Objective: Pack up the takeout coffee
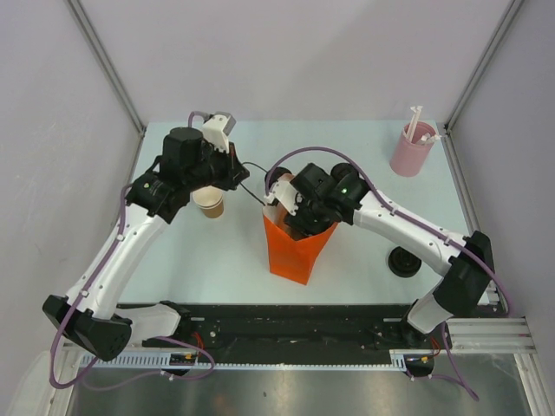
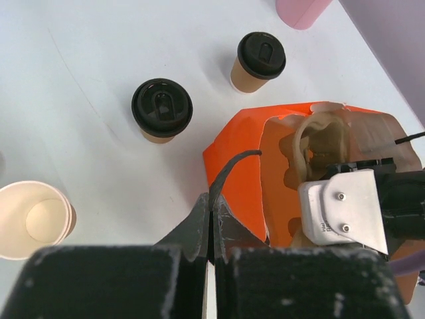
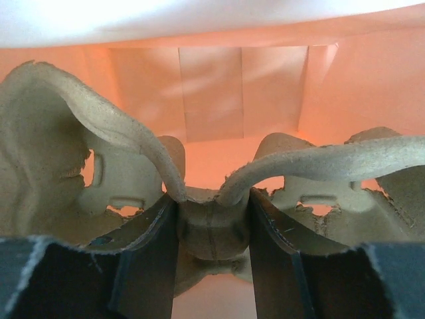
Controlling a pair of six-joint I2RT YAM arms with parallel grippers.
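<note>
Two takeout coffee cups, tan with black lids, stand on the table in the left wrist view, one nearer (image 2: 161, 109) and one farther (image 2: 260, 61). The orange bag (image 1: 293, 251) stands upright between the arms. My left gripper (image 2: 212, 203) is shut on the bag's thin dark handle (image 2: 234, 164) at its near rim. Inside the bag, my right gripper (image 3: 212, 209) is shut on the centre post of the brown pulp cup tray (image 3: 80, 153); its cup wells are empty. From above, the right gripper (image 1: 290, 212) is sunk into the bag's mouth.
An open, lidless paper cup (image 1: 208, 204) stands just left of the bag, below my left wrist. The pink cylinder with white straws (image 1: 412, 149) is at the back right. A round black object (image 1: 405, 260) sits near the right arm's base.
</note>
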